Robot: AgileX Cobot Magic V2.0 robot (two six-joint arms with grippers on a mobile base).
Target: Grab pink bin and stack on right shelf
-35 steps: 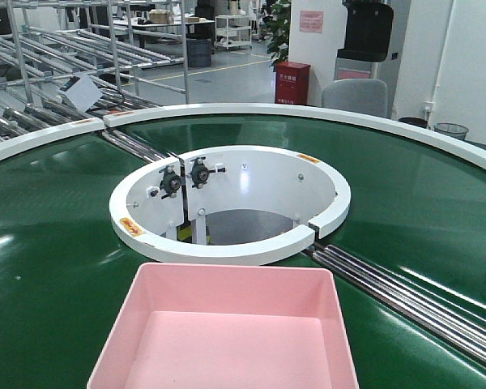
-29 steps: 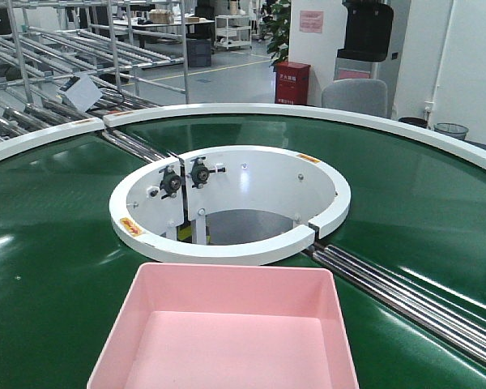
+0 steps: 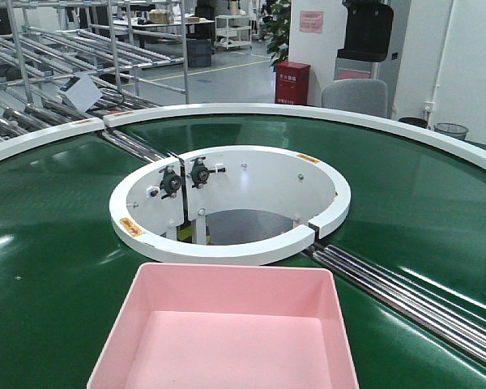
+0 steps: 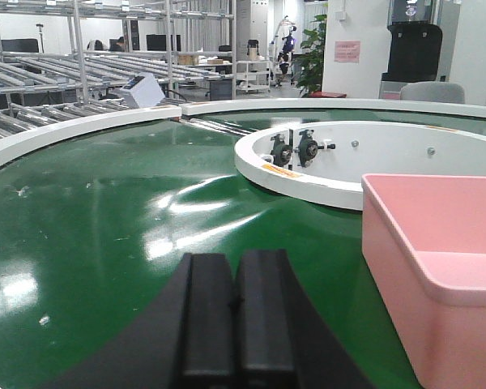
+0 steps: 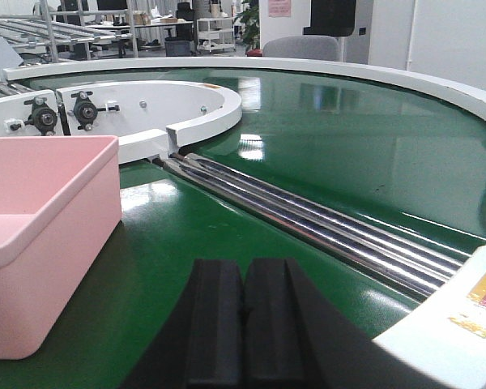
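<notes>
Front view: pink bin (image 3: pixel 227 332) sits on the green belt (image 3: pixel 57 243), just on the near side of the white ring (image 3: pixel 227 247), bottom centre of frame, near edge cut off. Empty, pale pink, wide and shallow, smooth sloping walls, rolled rim, looks square to the cam. No grippers in this view. Right shelf not seen in any view, so drop spot unknown. Risk: if the belt runs, the bin prob drifts off the approach line.

Left wrist view: left gripper (image 4: pixel 236 267) low over the belt, jaws pressed together, holding nothing. Bin (image 4: pixel 437 267) is to its right, apart, no contact. Its side wall looks slick w/ a slight taper. Risk: closed jaws can't take the rim. They need to open first, else they'd just shove the bin sideways.

Right wrist view: right gripper (image 5: pixel 243 275) also has jaws together, empty, over the belt. Bin (image 5: pixel 40 227) is to its left, apart. Steel rollers (image 5: pixel 308 219) run diagonally just beyond the gripper, on the side away from the bin. Risk: smooth tapered plastic may slip from a pinch on the wall, so the rim looks like the safer hold. Uneven lift btw the two arms would prob tilt the bin.
</notes>
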